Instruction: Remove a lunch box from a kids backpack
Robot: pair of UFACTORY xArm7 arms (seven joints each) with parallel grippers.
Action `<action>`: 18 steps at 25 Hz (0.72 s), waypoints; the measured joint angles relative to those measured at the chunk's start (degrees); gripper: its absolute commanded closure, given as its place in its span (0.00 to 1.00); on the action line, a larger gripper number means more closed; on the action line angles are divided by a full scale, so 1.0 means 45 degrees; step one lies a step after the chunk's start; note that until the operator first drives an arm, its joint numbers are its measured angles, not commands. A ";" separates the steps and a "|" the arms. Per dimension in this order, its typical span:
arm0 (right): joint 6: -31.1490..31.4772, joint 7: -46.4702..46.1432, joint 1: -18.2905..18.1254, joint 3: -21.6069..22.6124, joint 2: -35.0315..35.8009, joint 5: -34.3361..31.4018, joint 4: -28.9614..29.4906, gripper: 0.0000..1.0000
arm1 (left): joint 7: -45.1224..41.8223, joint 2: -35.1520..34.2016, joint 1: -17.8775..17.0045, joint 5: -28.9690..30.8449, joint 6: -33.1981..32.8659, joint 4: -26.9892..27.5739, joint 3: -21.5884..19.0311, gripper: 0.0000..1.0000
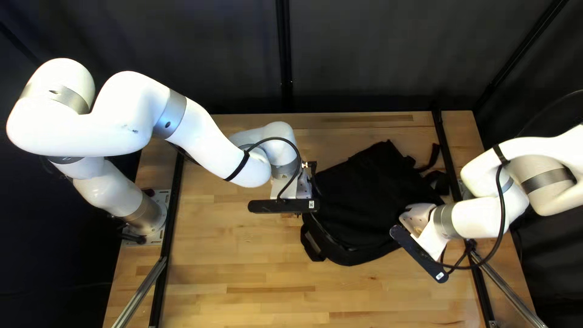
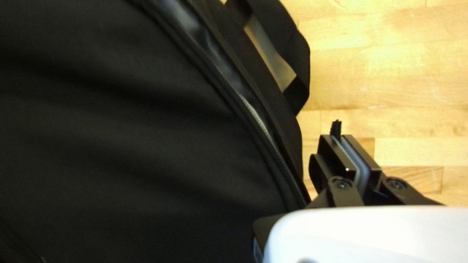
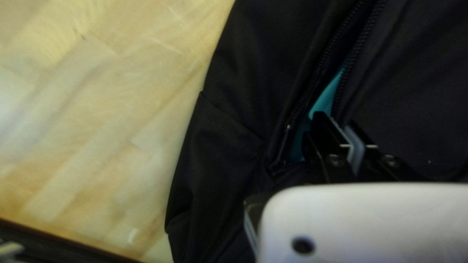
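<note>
A black backpack lies on the table. My left gripper is at its left edge, its fingertips hidden from above. In the left wrist view the left gripper is beside the backpack, shut on a small black tab that sticks out past its tips. My right gripper is over the bag's lower right part. In the right wrist view the right gripper is shut on the backpack's zippered edge. Teal material shows inside the parted zipper; whether it is the lunch box, I cannot tell.
The backpack's straps trail on its far right side, near a black rail along the table. Another rail runs along the left. Bare wooden table lies in front of and left of the backpack.
</note>
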 measured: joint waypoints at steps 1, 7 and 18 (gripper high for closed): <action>0.0043 -0.0289 0.0004 -0.0167 -0.0131 -0.0003 -0.0063 0.69 | -0.0057 0.0025 -0.0053 0.0067 0.0062 0.0057 -0.0017 1.00; 0.0181 -0.2341 -0.0067 -0.1614 -0.1445 -0.0116 -0.0814 0.00 | -0.0235 -0.0069 -0.0214 0.0211 0.0495 0.0260 -0.0135 1.00; 0.3463 -0.0768 0.0035 -0.0559 -0.1168 0.0700 0.1278 0.00 | -0.0815 0.0121 -0.0732 0.0849 0.0815 0.0730 -0.0303 1.00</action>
